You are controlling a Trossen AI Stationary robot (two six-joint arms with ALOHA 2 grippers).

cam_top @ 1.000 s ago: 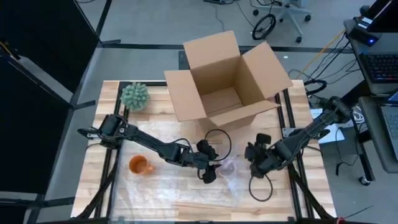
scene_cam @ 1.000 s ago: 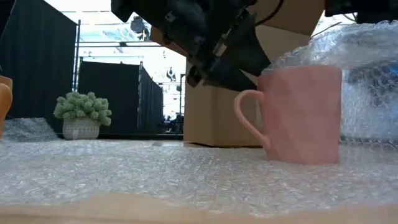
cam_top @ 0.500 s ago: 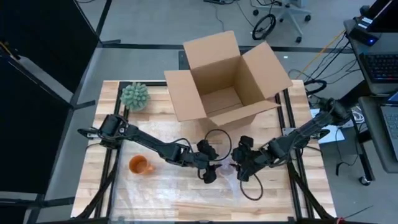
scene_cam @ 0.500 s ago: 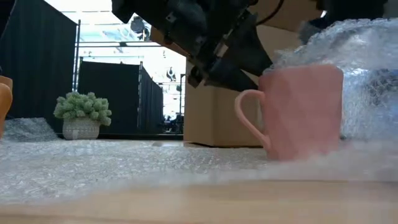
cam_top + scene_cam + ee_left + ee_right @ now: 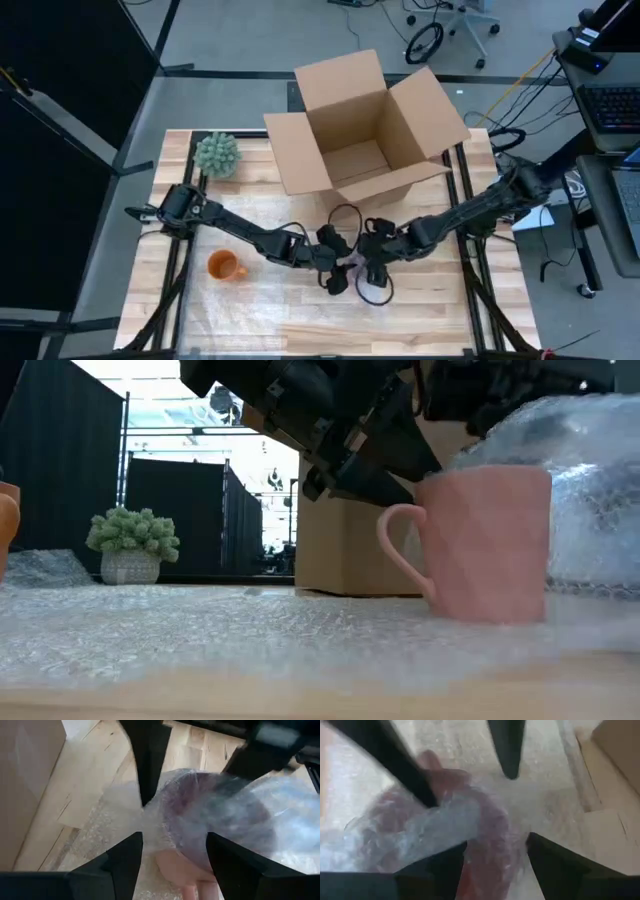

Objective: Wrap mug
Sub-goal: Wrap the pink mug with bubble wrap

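bubble wrap [image 5: 445,815] draped over the pink mug [image 5: 480,865] between dark fingers [image 5: 440,870].

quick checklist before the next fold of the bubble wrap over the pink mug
1. Pink mug upright on the sheet: ok.
2. Bubble wrap draped over the mug's top and far side: ok.
3. Handle side covered: not ok, the handle is bare in the low view.
4. Left gripper and right gripper both at the mug: ok.
5. Either gripper's hold on the wrap: cannot tell.
6. Cardboard box open, apart from the mug: ok.
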